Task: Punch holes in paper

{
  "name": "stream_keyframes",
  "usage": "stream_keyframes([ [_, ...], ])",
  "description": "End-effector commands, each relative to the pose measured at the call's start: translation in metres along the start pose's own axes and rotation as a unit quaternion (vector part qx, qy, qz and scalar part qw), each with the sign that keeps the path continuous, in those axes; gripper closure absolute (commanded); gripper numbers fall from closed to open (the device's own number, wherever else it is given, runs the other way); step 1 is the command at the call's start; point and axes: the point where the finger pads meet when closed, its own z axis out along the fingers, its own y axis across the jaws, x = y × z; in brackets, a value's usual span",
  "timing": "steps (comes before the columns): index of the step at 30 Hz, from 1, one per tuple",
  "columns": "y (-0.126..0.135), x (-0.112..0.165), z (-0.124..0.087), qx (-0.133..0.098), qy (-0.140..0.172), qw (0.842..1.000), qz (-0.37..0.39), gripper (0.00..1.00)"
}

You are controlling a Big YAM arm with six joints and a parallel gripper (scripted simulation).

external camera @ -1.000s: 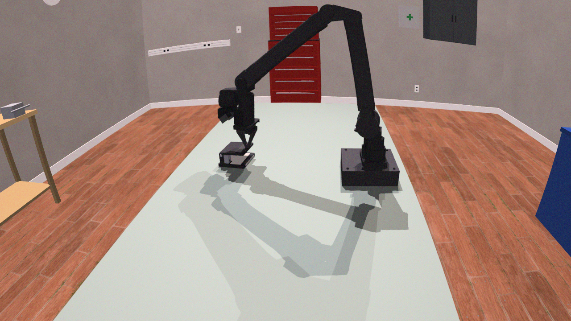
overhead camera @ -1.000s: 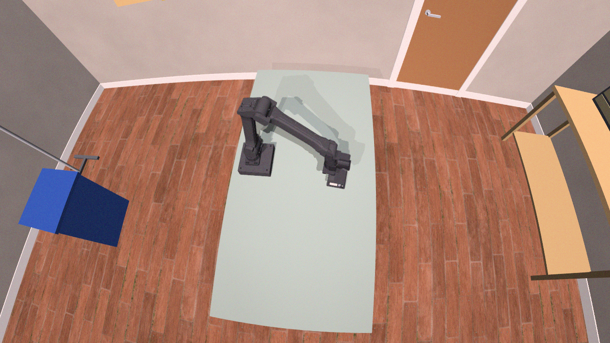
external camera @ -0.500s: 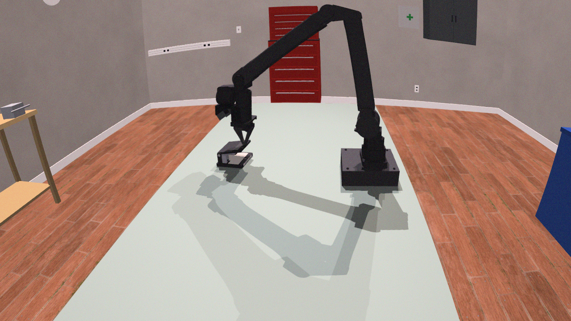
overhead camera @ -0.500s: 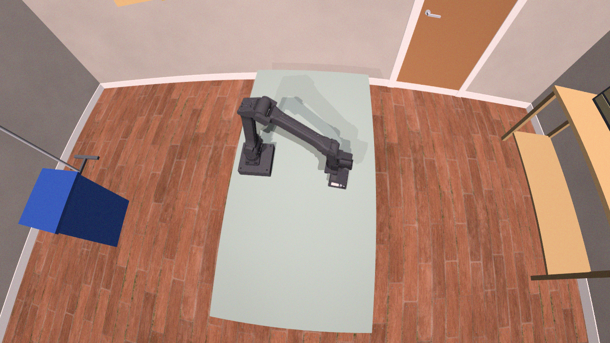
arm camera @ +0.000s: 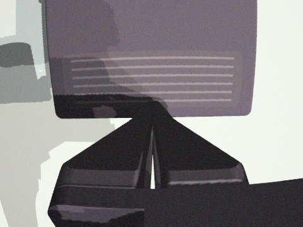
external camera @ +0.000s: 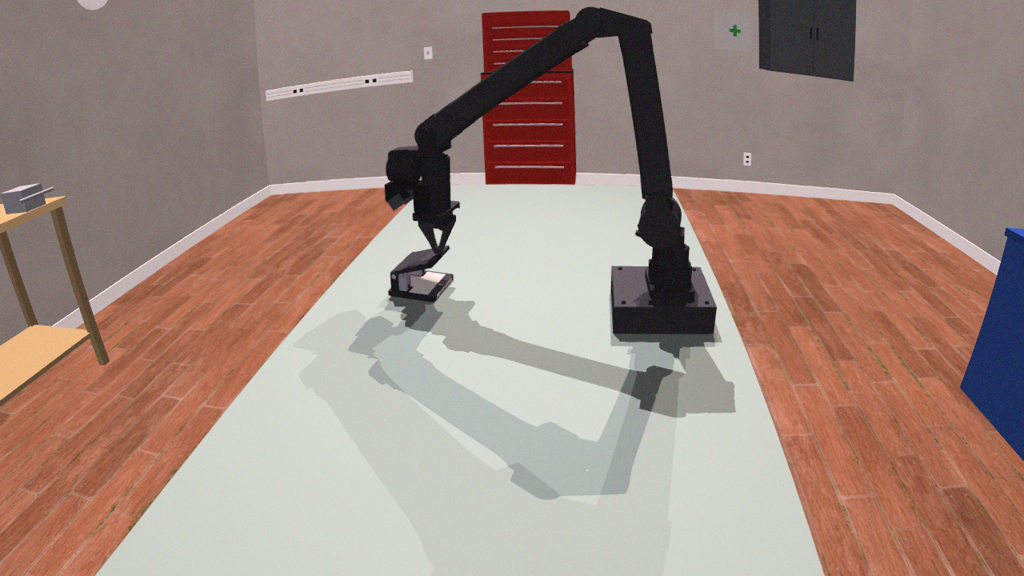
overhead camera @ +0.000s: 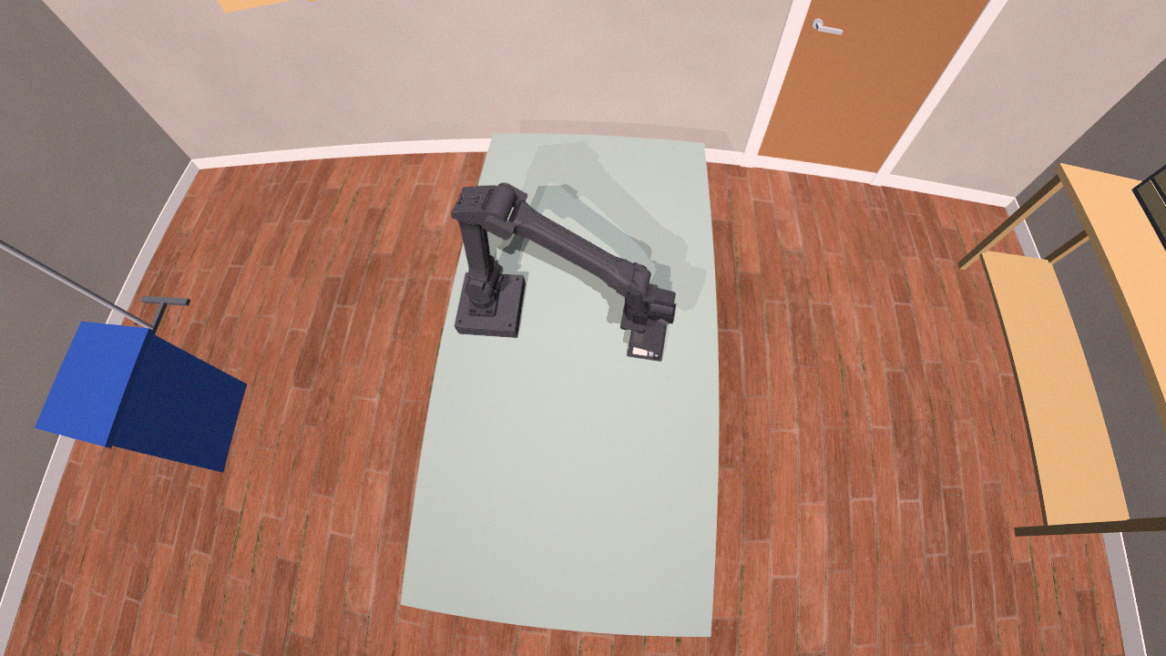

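Observation:
A black hole punch (external camera: 421,278) stands on the pale green table, with a white sheet of paper (external camera: 434,276) in its slot. Its lever (external camera: 415,260) is tilted up at the free end. My gripper (external camera: 435,243) is shut and empty, pointing straight down, with its fingertips at the lever's free end. In the wrist view the closed fingers (arm camera: 151,147) meet the near edge of the grey ribbed lever (arm camera: 151,42). In the top view the punch (overhead camera: 646,343) lies just below my wrist, which covers part of it.
My arm's base (external camera: 662,297) is bolted to the table to the right of the punch. A wooden shelf (external camera: 28,286) stands on the floor at the left, a blue box (external camera: 998,343) at the right, and a red tool cabinet (external camera: 530,100) against the back wall.

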Motion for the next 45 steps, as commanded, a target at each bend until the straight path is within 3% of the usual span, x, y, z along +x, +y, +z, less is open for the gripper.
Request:
stream_keyframes([
  [1,0.004,0.009,0.007,0.0,0.028,1.0,0.0,1.0],
  [38,0.006,0.009,0.003,0.0,0.029,1.0,-0.002,1.0],
  [45,0.006,-0.002,-0.019,0.0,0.011,1.0,-0.002,1.0],
])
